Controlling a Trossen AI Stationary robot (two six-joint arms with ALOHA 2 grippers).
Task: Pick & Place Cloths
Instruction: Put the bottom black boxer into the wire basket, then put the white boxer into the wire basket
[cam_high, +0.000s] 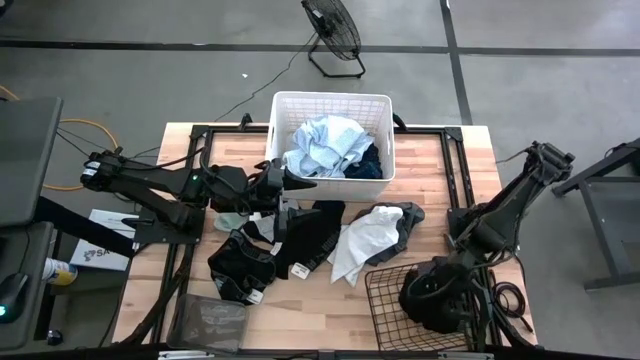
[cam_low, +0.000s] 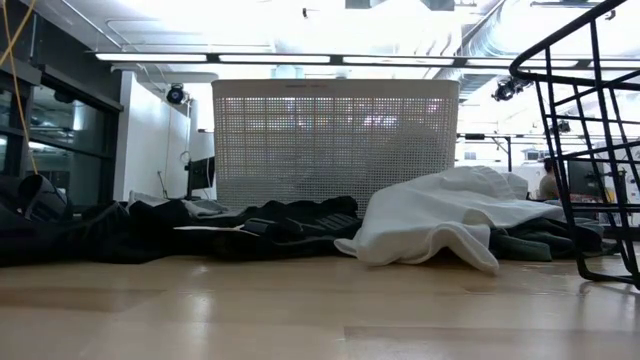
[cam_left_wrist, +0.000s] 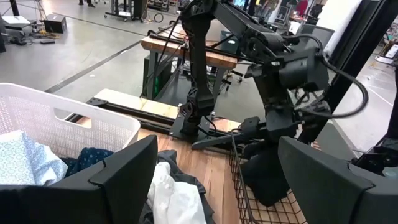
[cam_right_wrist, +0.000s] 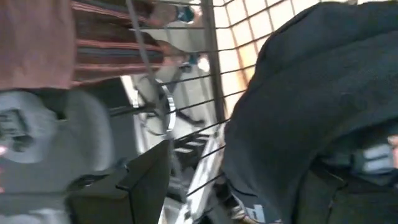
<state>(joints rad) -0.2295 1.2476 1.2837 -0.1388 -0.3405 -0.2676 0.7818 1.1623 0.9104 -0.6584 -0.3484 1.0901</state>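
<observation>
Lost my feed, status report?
Left gripper open, empty, beside white basket. Right gripper over wire basket, dark cloth at its jaws. More cloths on table.

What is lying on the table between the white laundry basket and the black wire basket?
In the high view, a white-grey cloth lies on the table between the white laundry basket and the black wire basket, with a dark garment under its far edge.

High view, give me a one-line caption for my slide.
Left claw open beside the white laundry basket; right claw lowers a dark cloth into the wire basket.
</observation>
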